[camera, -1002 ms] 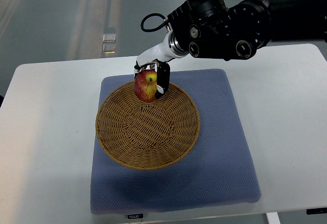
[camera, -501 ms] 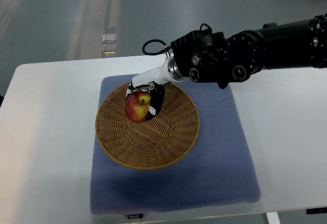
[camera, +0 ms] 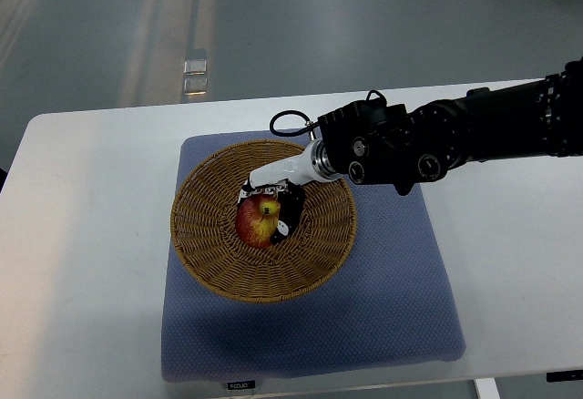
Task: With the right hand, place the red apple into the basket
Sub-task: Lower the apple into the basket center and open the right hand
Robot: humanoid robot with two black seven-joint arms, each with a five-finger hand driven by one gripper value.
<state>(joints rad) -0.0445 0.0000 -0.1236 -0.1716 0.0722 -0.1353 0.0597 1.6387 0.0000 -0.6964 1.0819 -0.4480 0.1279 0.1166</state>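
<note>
White table [camera: 82,235], blue-grey mat [camera: 392,299] laid on it. Wicker basket [camera: 205,253] sits on the mat's left half, its rim near the mat's far edge. Red apple [camera: 256,221] inside the basket, just left of the bowl's centre, low over the weave; contact with the bottom cannot be told. Right hand [camera: 273,209] wraps the apple from above and from its right, fingers curled on it. Black forearm runs from the basket's right rim out to the picture's right edge.
</note>
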